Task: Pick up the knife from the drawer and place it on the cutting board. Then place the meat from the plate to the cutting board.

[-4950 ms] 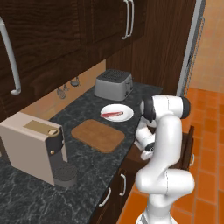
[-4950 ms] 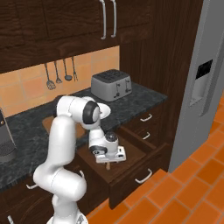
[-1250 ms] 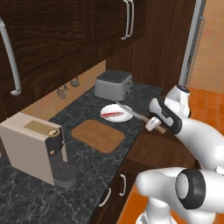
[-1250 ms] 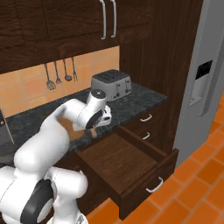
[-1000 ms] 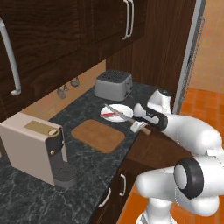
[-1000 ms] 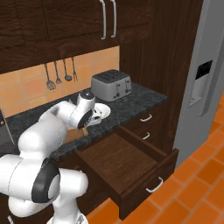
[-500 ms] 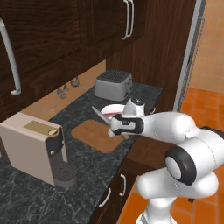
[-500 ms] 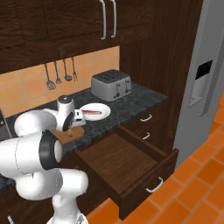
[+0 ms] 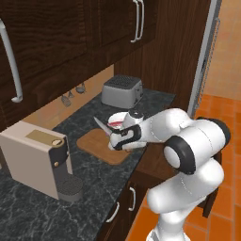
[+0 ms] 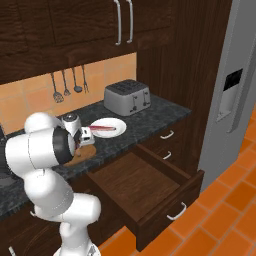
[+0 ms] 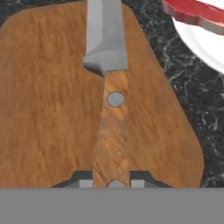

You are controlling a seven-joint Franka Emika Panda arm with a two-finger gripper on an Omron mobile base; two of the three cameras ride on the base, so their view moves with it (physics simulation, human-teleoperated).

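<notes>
Between my closed fingertips (image 11: 112, 183) sits the knife (image 11: 109, 87), gripped by its wooden handle, blade pointing ahead over the cutting board (image 11: 48, 100) so I can lay it flat; beyond, the meat (image 11: 192, 12) waits on the plate (image 11: 205, 46).

In the hand view the knife (image 11: 109, 87) blade tip, the plate (image 11: 202, 41) and the meat (image 11: 194, 13) are cut off.
</notes>
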